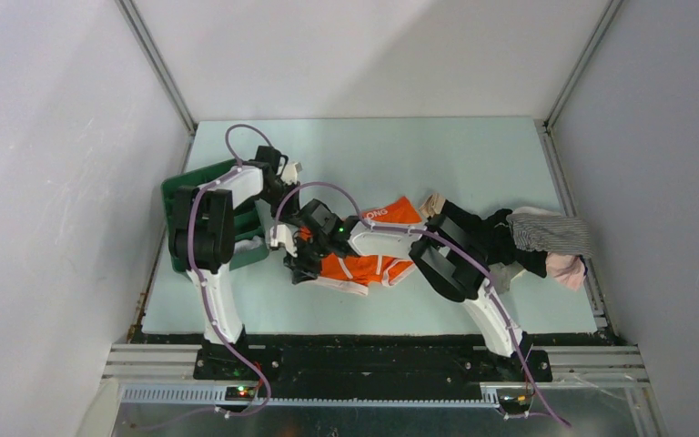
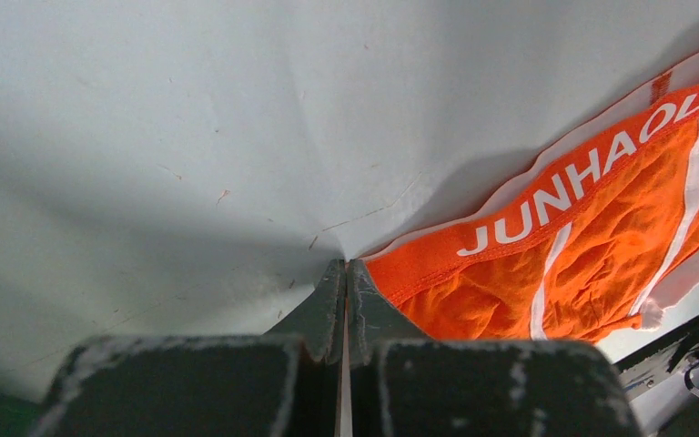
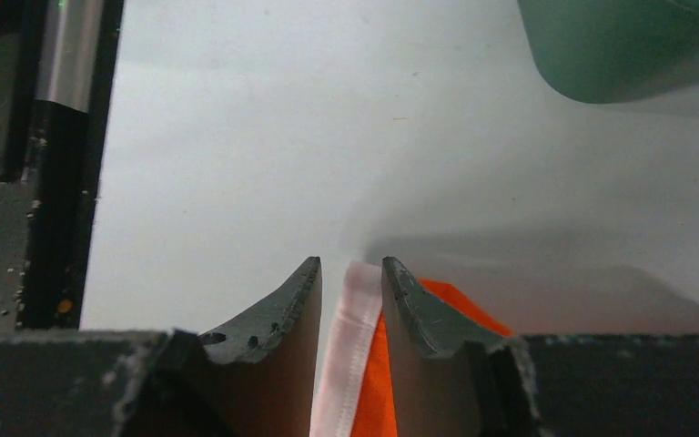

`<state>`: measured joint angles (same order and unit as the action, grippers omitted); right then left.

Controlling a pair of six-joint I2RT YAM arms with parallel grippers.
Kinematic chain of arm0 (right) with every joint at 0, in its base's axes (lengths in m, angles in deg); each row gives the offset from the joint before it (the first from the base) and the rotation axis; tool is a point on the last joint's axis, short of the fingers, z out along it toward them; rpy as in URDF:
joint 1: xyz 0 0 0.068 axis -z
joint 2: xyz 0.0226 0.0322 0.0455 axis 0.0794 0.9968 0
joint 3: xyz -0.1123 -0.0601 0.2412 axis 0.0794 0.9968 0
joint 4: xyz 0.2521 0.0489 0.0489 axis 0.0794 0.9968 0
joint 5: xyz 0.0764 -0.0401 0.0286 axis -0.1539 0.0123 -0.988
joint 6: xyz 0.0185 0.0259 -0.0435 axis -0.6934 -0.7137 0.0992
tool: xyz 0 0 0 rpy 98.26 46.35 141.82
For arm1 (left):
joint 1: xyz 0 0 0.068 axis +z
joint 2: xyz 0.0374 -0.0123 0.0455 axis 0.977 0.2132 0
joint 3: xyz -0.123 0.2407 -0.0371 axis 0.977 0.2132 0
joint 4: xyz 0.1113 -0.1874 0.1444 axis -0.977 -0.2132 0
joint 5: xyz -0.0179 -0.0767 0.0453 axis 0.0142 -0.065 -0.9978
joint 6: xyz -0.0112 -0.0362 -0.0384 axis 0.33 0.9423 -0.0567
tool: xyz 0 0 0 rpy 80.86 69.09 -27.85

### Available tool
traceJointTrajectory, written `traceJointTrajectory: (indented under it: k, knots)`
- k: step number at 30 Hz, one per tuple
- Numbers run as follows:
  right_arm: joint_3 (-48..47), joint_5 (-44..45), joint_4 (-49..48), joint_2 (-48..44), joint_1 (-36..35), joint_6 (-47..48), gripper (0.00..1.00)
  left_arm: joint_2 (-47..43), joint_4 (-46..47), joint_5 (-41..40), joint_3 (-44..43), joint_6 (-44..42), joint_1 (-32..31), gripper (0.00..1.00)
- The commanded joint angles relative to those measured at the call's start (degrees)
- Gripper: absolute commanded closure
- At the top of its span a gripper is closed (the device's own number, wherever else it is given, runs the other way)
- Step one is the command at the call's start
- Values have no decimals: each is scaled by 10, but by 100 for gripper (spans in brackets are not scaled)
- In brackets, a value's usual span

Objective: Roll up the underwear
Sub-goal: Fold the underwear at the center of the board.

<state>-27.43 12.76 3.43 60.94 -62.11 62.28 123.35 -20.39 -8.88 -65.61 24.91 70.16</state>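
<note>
The orange underwear [image 1: 373,266] with white trim lies at the table's middle, partly under my right forearm. In the left wrist view its lettered waistband [image 2: 592,173] runs up to the right and is lifted, with a shadow under it. My left gripper [image 1: 298,235] [image 2: 346,273] is shut on the waistband's left corner. My right gripper [image 1: 298,269] [image 3: 350,273] is at the underwear's near left edge. Its jaws stand a little apart, with the white hem [image 3: 355,328] upright between them, touching the right finger and clear of the left one.
A green bin [image 1: 182,196] stands at the table's left edge and also shows in the right wrist view [image 3: 628,45]. A pile of other clothes [image 1: 546,241] lies at the right. The black front rail [image 3: 18,164] is close on the right gripper's left.
</note>
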Motion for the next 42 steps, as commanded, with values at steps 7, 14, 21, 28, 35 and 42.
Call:
traceJointTrajectory:
  k: [7, 14, 21, 28, 35, 42]
  knots:
    - [-37, 43, 21, 23, -11, 52, 65, -30, 11, -8, 9, 5, 3, 100]
    - [-17, 36, 28, 24, -12, 91, 94, -24, 7, -13, 1, 1, 4, 100]
    - [-53, -26, -30, -5, -10, -13, 100, -42, -14, -19, -23, -11, 13, 100]
    - [-67, -81, -85, -60, 4, -171, 100, -118, -27, -24, -29, -25, 23, 100]
    - [-7, -91, -61, -126, 38, -170, 100, -143, -28, -3, -48, 11, 2, 100]
    - [100, -88, -32, -222, 84, -137, 100, -113, -37, -38, -108, 2, -89, 100]
